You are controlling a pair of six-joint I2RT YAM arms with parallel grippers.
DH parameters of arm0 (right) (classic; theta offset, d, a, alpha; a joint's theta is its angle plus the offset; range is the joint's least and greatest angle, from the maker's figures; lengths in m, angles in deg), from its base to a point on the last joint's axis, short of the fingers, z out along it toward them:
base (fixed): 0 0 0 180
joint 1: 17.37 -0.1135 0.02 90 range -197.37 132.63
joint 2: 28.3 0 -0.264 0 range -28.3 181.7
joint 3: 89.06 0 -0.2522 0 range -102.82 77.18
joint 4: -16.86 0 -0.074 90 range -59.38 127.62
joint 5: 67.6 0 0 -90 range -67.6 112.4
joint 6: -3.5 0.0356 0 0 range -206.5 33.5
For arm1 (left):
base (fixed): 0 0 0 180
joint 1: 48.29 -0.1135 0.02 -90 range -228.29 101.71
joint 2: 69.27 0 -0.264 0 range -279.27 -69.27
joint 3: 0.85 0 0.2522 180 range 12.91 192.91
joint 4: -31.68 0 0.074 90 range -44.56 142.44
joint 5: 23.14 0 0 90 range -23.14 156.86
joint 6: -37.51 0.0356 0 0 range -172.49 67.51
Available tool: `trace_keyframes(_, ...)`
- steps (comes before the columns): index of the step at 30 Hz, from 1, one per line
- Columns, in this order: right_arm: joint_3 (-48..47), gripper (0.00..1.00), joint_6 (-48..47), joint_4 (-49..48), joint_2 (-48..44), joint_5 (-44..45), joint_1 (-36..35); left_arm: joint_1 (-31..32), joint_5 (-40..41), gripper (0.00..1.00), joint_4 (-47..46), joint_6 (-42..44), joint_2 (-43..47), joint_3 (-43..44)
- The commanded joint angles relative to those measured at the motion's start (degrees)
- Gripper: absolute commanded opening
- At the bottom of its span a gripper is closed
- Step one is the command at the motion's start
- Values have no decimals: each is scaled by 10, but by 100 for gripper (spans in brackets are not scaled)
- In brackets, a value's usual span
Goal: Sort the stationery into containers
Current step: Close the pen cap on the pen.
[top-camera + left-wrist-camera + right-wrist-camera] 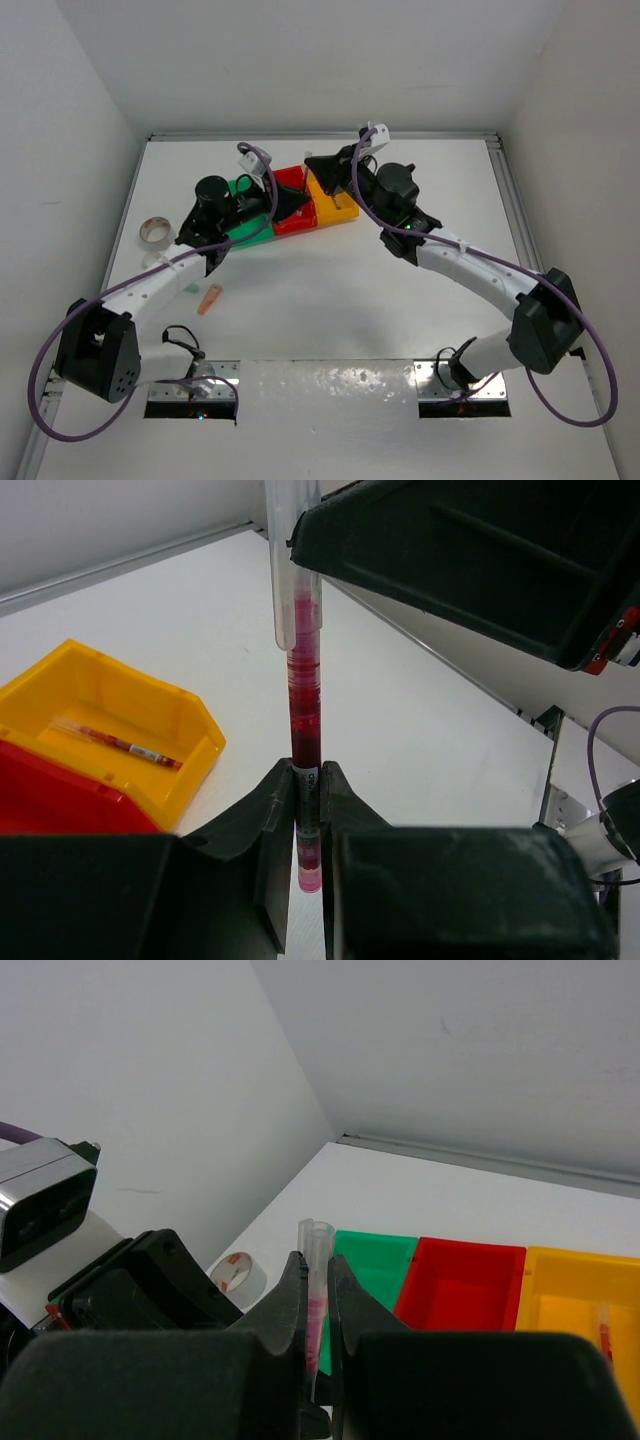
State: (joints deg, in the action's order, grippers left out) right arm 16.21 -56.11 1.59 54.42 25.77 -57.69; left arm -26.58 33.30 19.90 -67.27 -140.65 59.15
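Note:
A red pen (pixel 305 700) with a clear cap (pixel 318 1245) is held between both grippers above the bins. My left gripper (pixel 307 780) is shut on its barrel near the tail end. My right gripper (pixel 318 1270) is shut on the capped end. In the top view the left gripper (pixel 283 203) and the right gripper (pixel 325 165) meet over the red bin (pixel 291 180). The green bin (pixel 243 187), the red bin and the yellow bin (pixel 338 212) stand joined in a row. Another thin red pen (pixel 120 743) lies in the yellow bin (pixel 110 695).
A clear tape roll (pixel 153 232) lies on the table at the left, also in the right wrist view (pixel 237 1275). A short orange stick (pixel 210 298) and a small teal one (pixel 190 289) lie near the left arm. White walls enclose the table.

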Motion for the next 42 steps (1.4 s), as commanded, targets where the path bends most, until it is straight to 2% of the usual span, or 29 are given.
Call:
trace_keyframes(1,50,0,-17,97,31,-31,-27,-12,-2,0,-170,11,19,19)
trace_keyframes(11,95,0,-38,76,94,8,-79,-21,-11,0,-182,48,11,22)
trace_keyframes(20,80,0,-43,73,69,-1,-71,-21,-18,0,-148,59,19,7)
trace_keyframes(21,74,1,-44,74,66,-1,-69,-22,-19,0,-144,61,19,6)
trace_keyframes(23,69,14,-46,77,53,-6,-63,-21,-21,0,-126,70,22,3)
trace_keyframes(26,63,27,-45,84,32,-10,-52,-22,-25,0,-102,78,27,0)
trace_keyframes(29,69,36,-48,91,-4,-10,-35,-22,-28,0,-88,84,31,-4)
trace_keyframes(35,62,40,-65,139,-89,-14,-6,-22,-34,0,-80,84,32,-5)
trace_keyframes(39,17,55,-91,201,-126,-21,14,-22,-34,0,-72,85,30,-4)
trace_keyframes(42,-47,56,-111,231,-116,-30,18,-20,-36,0,-57,89,27,-4)
